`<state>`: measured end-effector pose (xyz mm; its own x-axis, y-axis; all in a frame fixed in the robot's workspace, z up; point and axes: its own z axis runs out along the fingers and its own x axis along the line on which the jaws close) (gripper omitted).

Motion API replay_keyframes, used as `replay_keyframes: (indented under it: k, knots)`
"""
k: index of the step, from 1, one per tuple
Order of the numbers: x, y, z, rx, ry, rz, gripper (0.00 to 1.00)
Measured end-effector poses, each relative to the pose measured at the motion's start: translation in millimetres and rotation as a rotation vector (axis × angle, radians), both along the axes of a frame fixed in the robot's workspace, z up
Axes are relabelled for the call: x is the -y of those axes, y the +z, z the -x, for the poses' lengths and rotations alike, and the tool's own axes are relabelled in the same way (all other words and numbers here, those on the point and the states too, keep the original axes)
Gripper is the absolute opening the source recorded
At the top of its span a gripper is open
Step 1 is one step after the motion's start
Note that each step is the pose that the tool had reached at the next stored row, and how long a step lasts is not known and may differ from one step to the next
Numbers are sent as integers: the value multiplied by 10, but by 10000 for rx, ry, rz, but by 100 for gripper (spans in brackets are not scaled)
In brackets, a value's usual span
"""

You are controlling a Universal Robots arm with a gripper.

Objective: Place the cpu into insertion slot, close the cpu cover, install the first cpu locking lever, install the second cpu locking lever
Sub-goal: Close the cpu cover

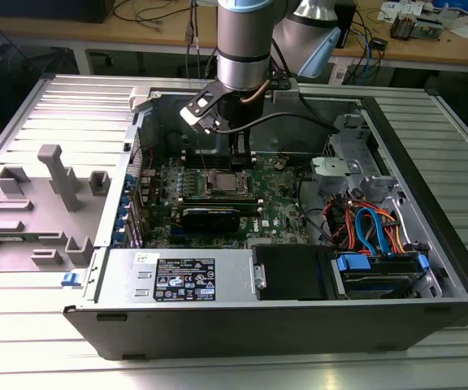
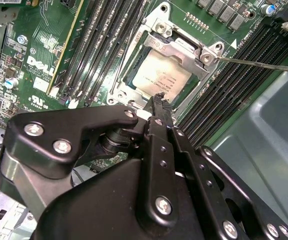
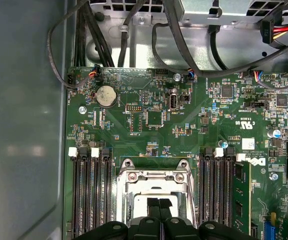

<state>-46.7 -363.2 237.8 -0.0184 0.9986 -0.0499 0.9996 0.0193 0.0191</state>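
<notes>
The cpu (image 2: 160, 76), a silver-grey square, lies in the insertion slot (image 1: 222, 184) on the green board. The cpu cover (image 2: 180, 46), a silver frame, is folded down around its edges. My gripper (image 2: 158, 98) hangs just over one edge of the chip, fingers shut together with nothing between them. In the first wrist view the two black fingertips (image 3: 154, 205) sit side by side in front of the cpu (image 3: 143, 201) and the cpu cover (image 3: 156, 176). One thin locking lever (image 2: 254, 62) sticks out from the socket corner, raised over the memory slots.
Black memory slots (image 2: 96, 45) flank the socket on both sides. The grey case wall (image 3: 24, 125) stands close beside the board. Cables (image 3: 184, 45) cross above the board. A silver-grey power supply box (image 1: 181, 279) and drive bay with blue and orange cables (image 1: 364, 236) fill the case front.
</notes>
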Motion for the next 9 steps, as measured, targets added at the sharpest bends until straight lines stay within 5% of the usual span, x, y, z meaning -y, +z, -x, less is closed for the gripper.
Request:
replay_keyframes:
  k: [9]
  knots:
    - [0,-3,41,1,2,-22,11]
